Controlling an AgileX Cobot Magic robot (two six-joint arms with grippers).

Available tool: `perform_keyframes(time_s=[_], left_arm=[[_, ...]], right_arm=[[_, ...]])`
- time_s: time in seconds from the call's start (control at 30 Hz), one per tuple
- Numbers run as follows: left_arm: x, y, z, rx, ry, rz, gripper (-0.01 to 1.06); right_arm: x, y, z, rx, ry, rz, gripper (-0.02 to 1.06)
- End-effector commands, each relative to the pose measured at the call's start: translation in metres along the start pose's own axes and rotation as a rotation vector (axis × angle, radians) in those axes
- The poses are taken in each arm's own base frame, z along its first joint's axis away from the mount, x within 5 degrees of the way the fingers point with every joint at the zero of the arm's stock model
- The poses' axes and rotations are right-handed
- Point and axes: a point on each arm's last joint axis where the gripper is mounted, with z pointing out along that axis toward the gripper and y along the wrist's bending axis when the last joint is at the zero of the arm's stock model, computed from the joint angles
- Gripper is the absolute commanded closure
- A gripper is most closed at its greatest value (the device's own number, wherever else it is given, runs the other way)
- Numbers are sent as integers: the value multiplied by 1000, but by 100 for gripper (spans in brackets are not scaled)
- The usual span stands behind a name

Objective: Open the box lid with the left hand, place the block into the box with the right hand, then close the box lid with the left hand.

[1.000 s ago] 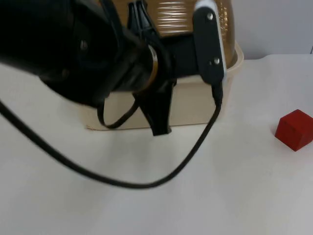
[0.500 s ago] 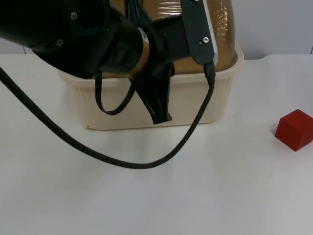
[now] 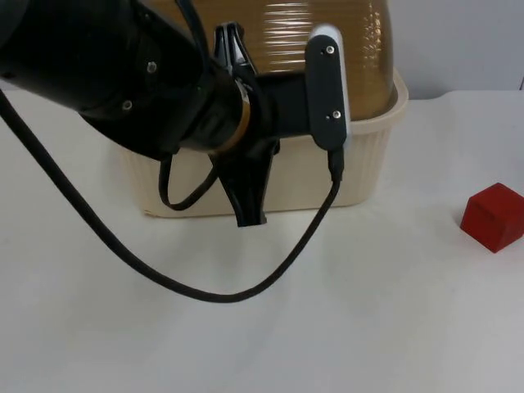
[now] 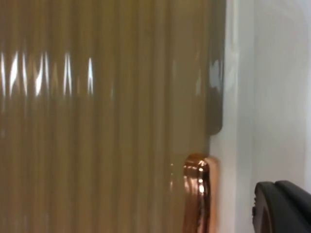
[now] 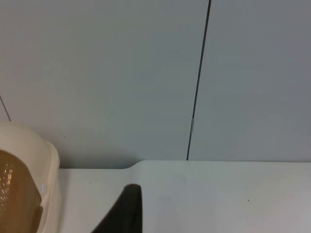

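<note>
The left hand (image 3: 246,192) hangs at the front wall of the box (image 3: 360,176), its black fingers pointing down over the cream ribbed side at about 12 o'clock from the table's middle; whether those fingers are apart or together cannot be told. In the left wrist view one black fingertip (image 4: 282,206) stands beside the amber ribbed lid (image 4: 97,121), close to a shiny copper-coloured handle (image 4: 197,194) at the lid's edge. From the top view the lid (image 3: 327,37) is still closed, sitting down on the box rim. The red block (image 3: 493,216) sits on the white table (image 3: 368,327) at about 3 o'clock, well apart from the box and from the left hand. The right hand waits off to the side; one of its dark fingertips (image 5: 124,211) shows in the right wrist view, pointing toward the wall (image 5: 146,73), with a corner of the box (image 5: 41,165) beside it, and its opening cannot be told.
</note>
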Motion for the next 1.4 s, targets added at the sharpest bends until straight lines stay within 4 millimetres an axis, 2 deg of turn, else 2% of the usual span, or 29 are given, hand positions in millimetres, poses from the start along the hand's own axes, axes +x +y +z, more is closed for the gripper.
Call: perform_keyframes(time_s=[0.0, 0.4, 0.7, 0.97, 1.2, 1.37], left_arm=[[1, 4, -1, -17, 7, -5, 105], [3, 6, 0, -15, 8, -9, 105], [2, 5, 8, -16, 19, 11, 105], [13, 11, 11, -20, 40, -6, 105], [13, 8, 14, -8, 42, -3, 105], [8, 15, 17, -32, 34, -12, 105]], right_arm=[[-3, -1, -4, 3, -23, -7, 0], [-3, -1, -4, 3, -21, -7, 0], [-4, -1, -4, 3, -27, -7, 0], [-3, -1, -4, 3, -23, -7, 0], [-3, -1, -4, 3, -23, -7, 0], [-3, -1, -4, 3, -22, -7, 0]])
